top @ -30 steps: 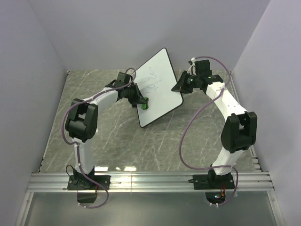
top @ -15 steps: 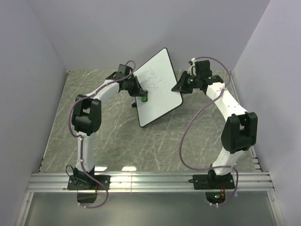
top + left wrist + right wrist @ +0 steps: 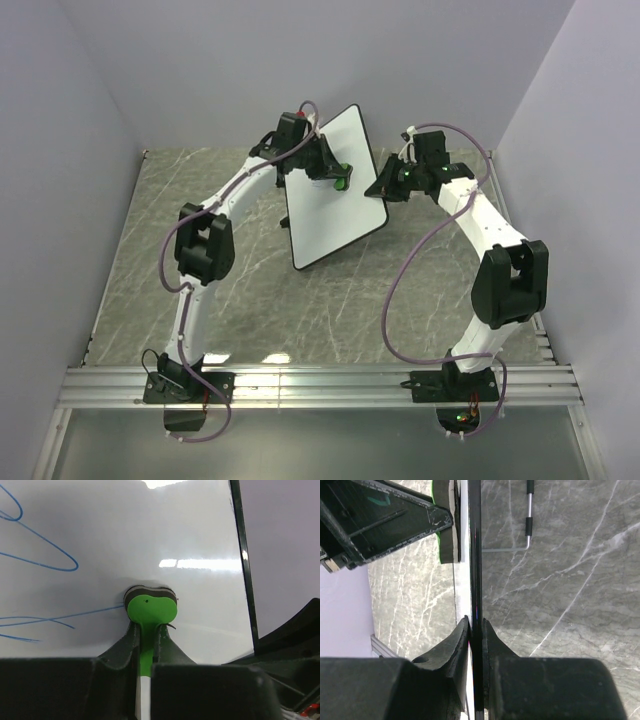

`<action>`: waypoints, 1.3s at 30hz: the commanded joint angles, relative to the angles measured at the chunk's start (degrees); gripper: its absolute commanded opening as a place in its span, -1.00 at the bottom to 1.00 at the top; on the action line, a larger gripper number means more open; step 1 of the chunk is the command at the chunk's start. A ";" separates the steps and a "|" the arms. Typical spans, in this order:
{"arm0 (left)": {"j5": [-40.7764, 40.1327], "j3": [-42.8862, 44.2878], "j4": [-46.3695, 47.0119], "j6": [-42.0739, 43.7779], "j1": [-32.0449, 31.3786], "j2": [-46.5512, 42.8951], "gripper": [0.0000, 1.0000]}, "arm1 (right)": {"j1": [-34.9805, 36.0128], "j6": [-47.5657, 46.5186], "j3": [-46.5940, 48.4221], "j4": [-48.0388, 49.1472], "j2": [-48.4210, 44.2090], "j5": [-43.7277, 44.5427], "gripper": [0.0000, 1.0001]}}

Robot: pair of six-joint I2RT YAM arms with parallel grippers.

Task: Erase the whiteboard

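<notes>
Since a second ago, the left gripper (image 3: 338, 177), clenched on the green eraser (image 3: 344, 180), has been carried upward across the whiteboard (image 3: 335, 225). From above, the white, black-rimmed board is seen tilted near the table's (image 3: 200, 300) far edge; writing cannot be made out. At the left wrist, blue lines (image 3: 60, 570) are cut off at left. At the right wrist, the board is seen only edge-on, clamped by the right gripper (image 3: 475, 627).

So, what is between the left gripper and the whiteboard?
A green eraser: the left gripper holds it, and its pad meets the whiteboard. The left wrist view shows it.
</notes>
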 commanded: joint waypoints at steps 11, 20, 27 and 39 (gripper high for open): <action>-2.76 5.73 -14.12 4.03 9.38 17.64 -0.99 | 5.99 -5.38 -2.09 -10.08 0.27 0.65 -1.00; -4.88 6.61 -17.22 9.58 5.61 15.02 -0.99 | 6.86 -4.85 -0.69 -9.82 2.11 0.65 -1.00; 2.07 3.97 -13.70 7.38 -0.27 7.46 -0.99 | 7.39 -4.68 -0.33 -9.55 2.91 0.48 -1.00; 6.47 1.77 -8.50 -0.62 2.79 1.73 -0.99 | 8.01 -5.03 -0.68 -9.55 2.91 0.30 -1.00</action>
